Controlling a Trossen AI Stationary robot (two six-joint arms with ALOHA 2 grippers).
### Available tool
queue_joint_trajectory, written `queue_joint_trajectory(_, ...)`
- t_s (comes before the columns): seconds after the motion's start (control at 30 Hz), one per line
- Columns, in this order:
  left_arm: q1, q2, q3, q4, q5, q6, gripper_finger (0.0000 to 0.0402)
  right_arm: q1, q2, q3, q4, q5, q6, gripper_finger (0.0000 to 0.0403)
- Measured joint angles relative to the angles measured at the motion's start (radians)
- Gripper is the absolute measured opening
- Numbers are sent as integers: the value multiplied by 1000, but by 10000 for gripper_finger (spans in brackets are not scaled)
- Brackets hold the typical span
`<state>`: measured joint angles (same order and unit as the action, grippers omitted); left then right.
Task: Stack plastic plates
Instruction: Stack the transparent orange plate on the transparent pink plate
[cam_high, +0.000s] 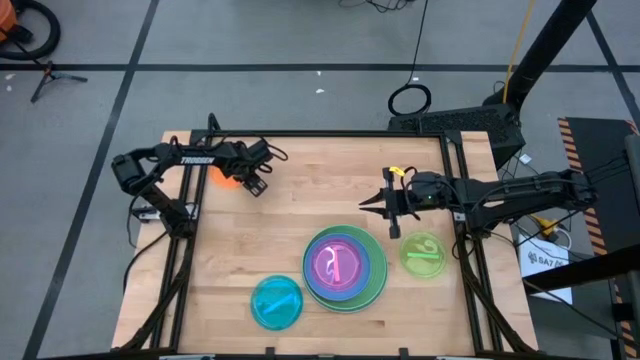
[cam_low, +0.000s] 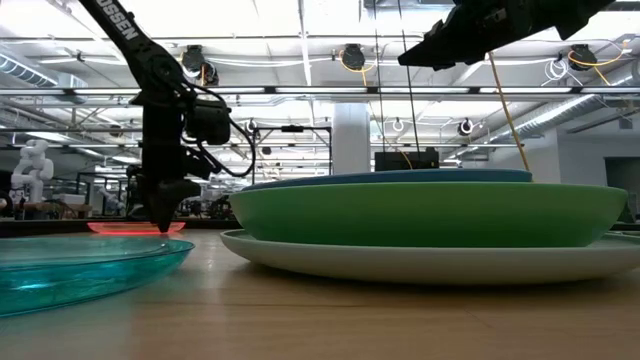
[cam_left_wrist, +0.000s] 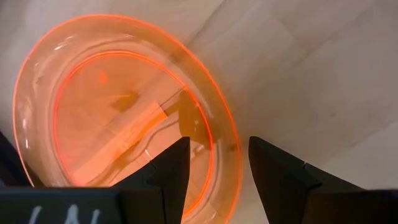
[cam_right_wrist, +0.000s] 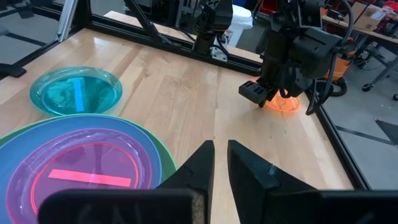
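Table (cam_high: 250, 240): wooden top, carries everything you see below.
Stack (cam_high: 345, 268): your landmark. Pale plate at the base, green above it, blue, then pink on top; the low view shows only the lower rims nested and hides the pink one.
Cyan plate (cam_high: 277, 302): lies alone just beside the stack, on the near-edge side; not yet stacked.
Lime plate (cam_high: 424, 254): alone just beside the stack, on the right arm's side.
Orange plate (cam_left_wrist: 118, 106): well apart from the stack, at the far left corner of the table, lying flat.
Left hand (cam_left_wrist: 214, 171): fingers apart, straddling the orange plate's rim, one finger over the inside and one outside. No clamp yet.
Right hand (cam_right_wrist: 220, 163): hangs above the table just beyond the stack, fingers nearly together, holding nothing.
Step in hand: you look to be at the pick of the orange plate.
Next move: close on the rim squarely, lift clear, carry to the stack; thin slick rim may slip.
View note: only the left wrist view shows the rim between the fingers; the high view hides most of the orange plate under the arm.
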<state>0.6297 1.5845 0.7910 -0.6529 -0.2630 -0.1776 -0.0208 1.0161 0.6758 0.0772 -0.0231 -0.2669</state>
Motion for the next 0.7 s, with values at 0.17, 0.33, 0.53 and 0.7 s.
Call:
queue_joint_trajectory(0.17,0,0,0,-1,0,-7,170,0,0,0,0,0,0,38)
queue_joint_trajectory(0.33,0,0,0,-1,1,-10,169,0,0,0,0,0,0,38)
queue_joint_trajectory(0.53,-1,0,0,-2,2,-20,134,0,0,0,0,0,0,38)
queue_joint_trajectory(0.7,-2,0,0,-2,3,-30,97,0,0,0,0,0,0,38)
